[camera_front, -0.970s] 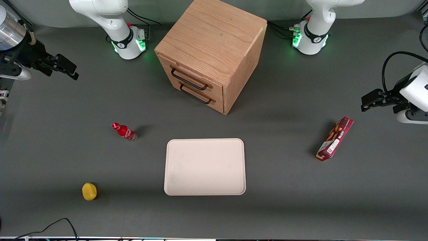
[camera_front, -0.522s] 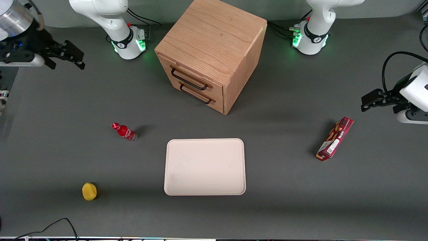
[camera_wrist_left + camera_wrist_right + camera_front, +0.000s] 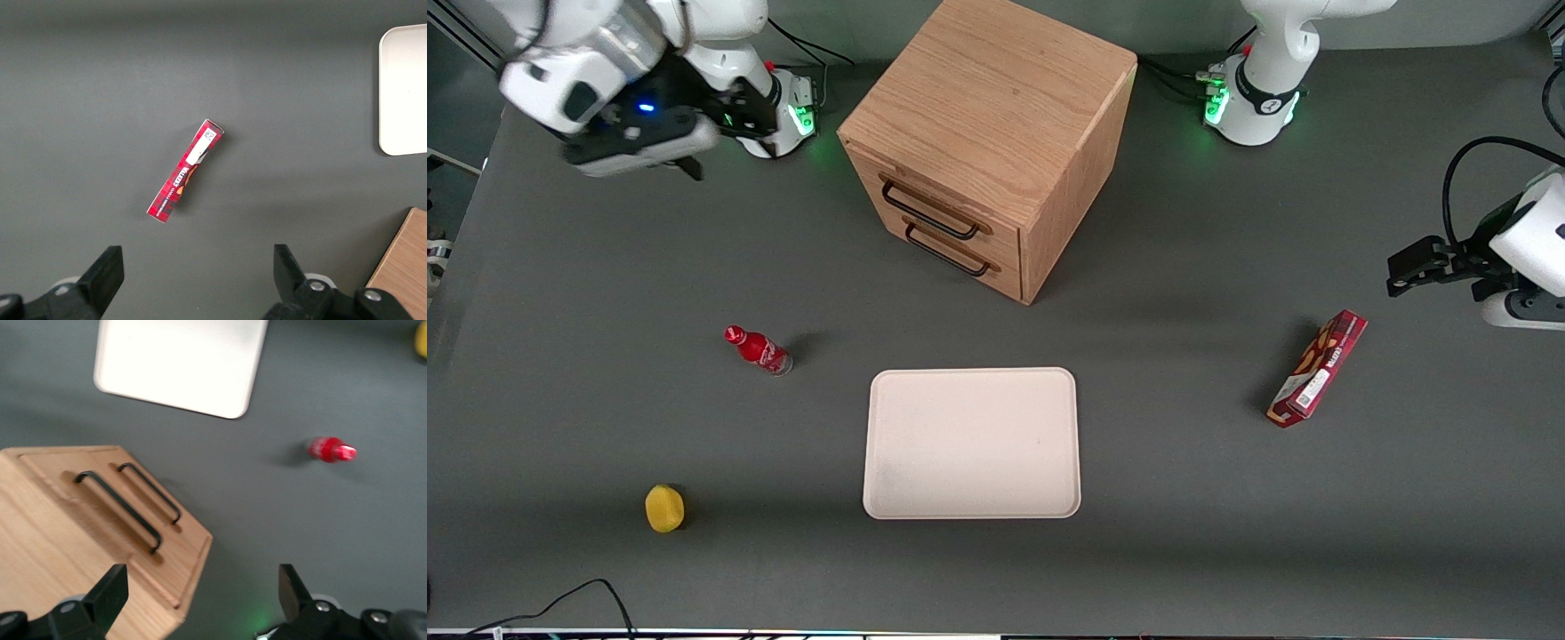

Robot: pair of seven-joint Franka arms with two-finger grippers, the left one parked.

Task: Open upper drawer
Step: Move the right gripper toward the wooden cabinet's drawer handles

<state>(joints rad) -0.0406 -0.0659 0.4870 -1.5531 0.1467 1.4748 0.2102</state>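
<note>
We see the upper drawer (image 3: 935, 206) shut flush in the cabinet (image 3: 996, 133), its black handle (image 3: 120, 510) untouched. The gripper (image 3: 203, 590) hangs in the air toward the working arm's end, well apart from the cabinet, fingers (image 3: 110, 590) spread wide and empty, their tips in view. A red bottle (image 3: 758, 349) and the tray (image 3: 971, 442) sit nearer the front camera.
</note>
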